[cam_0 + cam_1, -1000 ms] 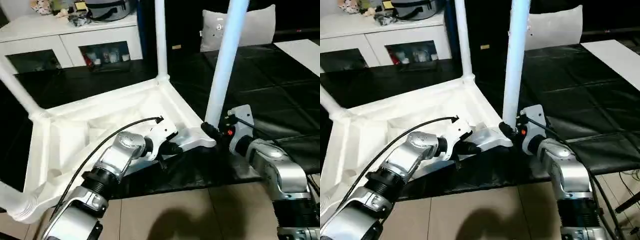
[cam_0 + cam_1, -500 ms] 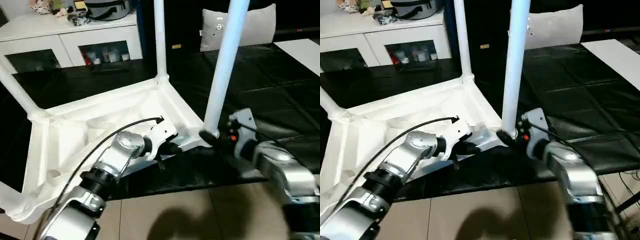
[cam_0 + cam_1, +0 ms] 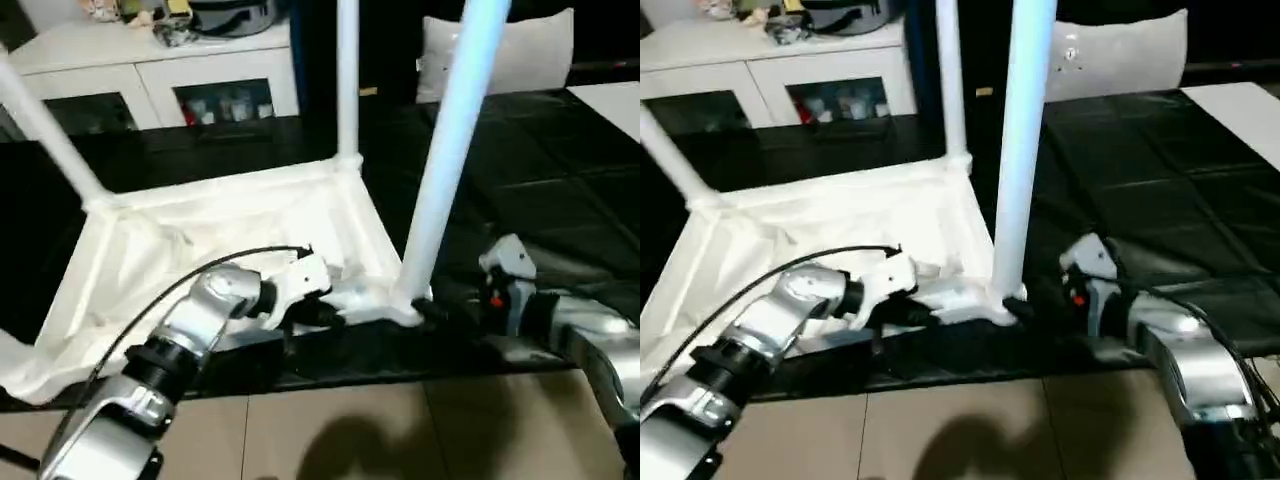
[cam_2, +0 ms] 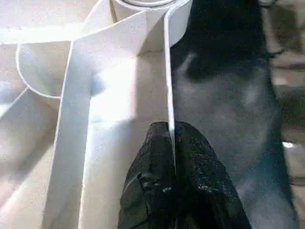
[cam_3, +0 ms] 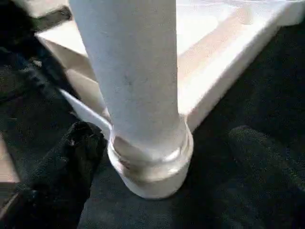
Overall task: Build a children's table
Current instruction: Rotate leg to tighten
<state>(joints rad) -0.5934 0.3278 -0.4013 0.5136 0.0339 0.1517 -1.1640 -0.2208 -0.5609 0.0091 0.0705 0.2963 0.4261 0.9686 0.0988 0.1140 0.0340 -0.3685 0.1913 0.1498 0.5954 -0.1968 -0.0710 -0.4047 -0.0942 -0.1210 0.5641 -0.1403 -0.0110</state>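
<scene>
The small white plastic table [image 3: 230,225] lies upside down on the black mat [image 3: 560,190] (legs pointing up). The left gripper [image 4: 171,157] pinches its thin rim. The right gripper [image 5: 143,157] stands wide apart around the near round white leg [image 3: 445,165].

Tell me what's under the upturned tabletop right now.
The tabletop lies underside up on a black padded mat, which shows past its right and far edges, with tiled floor nearer the robot. Whatever lies directly beneath the tabletop is covered.

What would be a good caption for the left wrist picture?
Left gripper pinching the thin rim of the upturned children's table beside a corner leg socket.
</scene>
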